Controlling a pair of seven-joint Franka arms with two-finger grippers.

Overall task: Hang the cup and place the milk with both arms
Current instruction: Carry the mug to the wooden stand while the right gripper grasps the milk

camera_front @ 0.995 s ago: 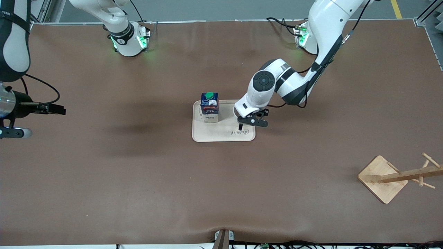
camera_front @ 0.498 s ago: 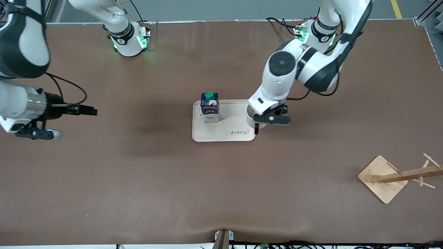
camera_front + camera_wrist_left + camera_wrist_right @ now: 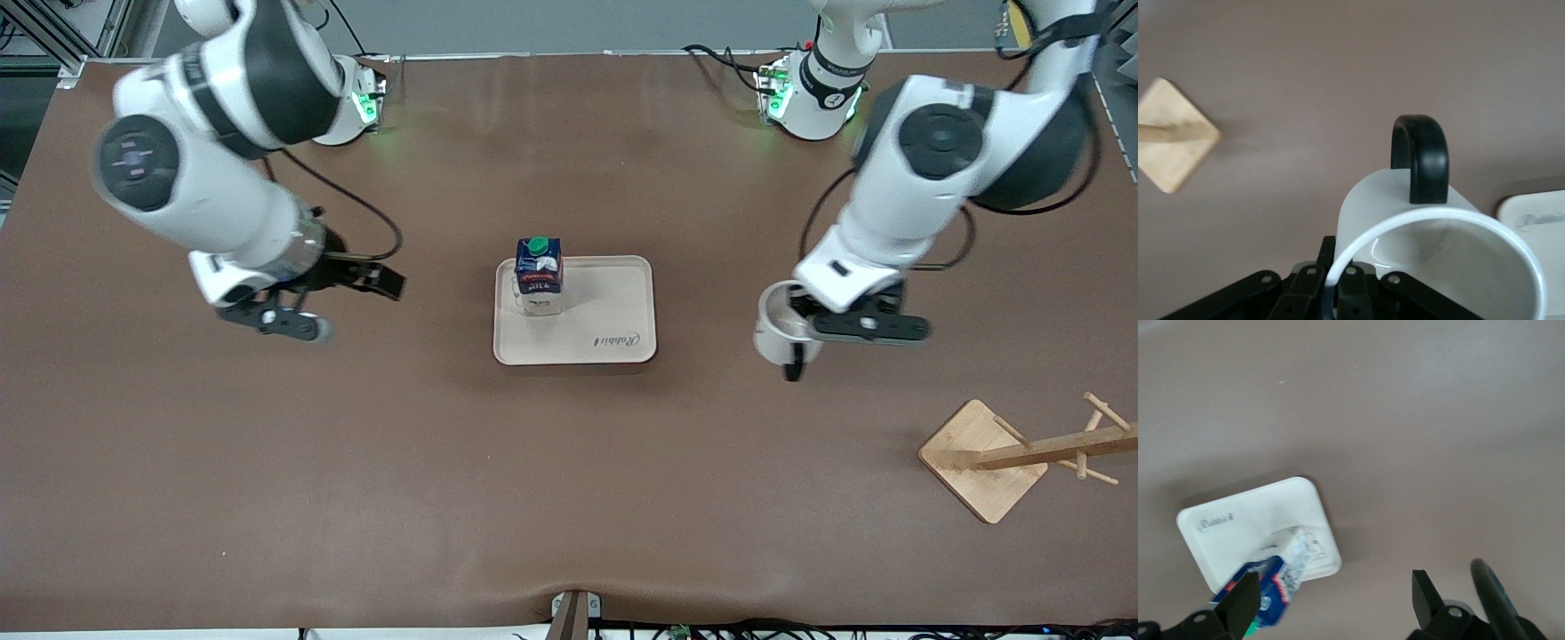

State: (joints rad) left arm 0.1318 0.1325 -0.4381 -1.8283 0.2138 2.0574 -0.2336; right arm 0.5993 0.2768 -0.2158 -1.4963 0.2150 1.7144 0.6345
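Now the milk (image 3: 539,271) stands on the tray (image 3: 613,307) — left fingers (image 3: 794,363) grip the cup (image 3: 775,327), right fingers (image 3: 380,283) spread.

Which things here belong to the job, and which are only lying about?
Belong to the job:
- cup, held by the left gripper over the bare table
- milk, standing on the tray
- rack, toward the left arm's end
- right gripper, open, over the table

Lying about:
- tray, under the milk

On my screen, non-task items: one cream tray (image 3: 613,302), rounded corners, script lettering, at the table's (image 3: 444,462) middle.
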